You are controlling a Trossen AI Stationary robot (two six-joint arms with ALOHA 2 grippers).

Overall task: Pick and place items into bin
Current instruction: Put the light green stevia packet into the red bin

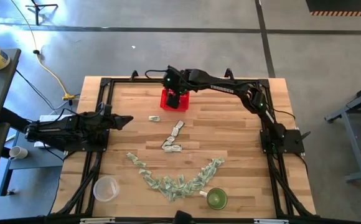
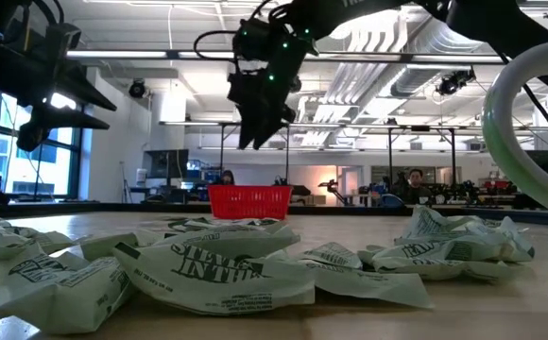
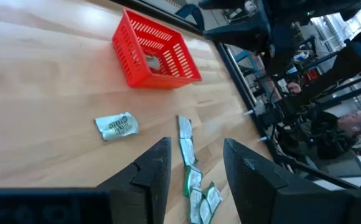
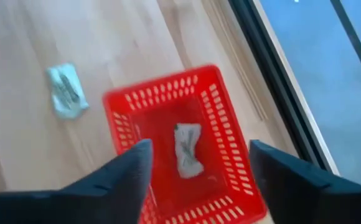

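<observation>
Right pincer spread wide, empty, over red basket, one crumpled note inside, partly mesh-hidden.

I see a clear plastic cup and a green cup standing well apart near my wooden table's front edge.

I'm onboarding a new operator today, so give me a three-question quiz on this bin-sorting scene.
1. True or false: the red basket is empty.
2. Which gripper hangs above the basket? A) left gripper B) right gripper
3. Fill in: the single folded piece nearest the basket lies on the ____.

Key: 1. False, one crumpled piece lies inside. 2. B, with its jaws open and nothing between them. 3. Table, outside the basket.
</observation>
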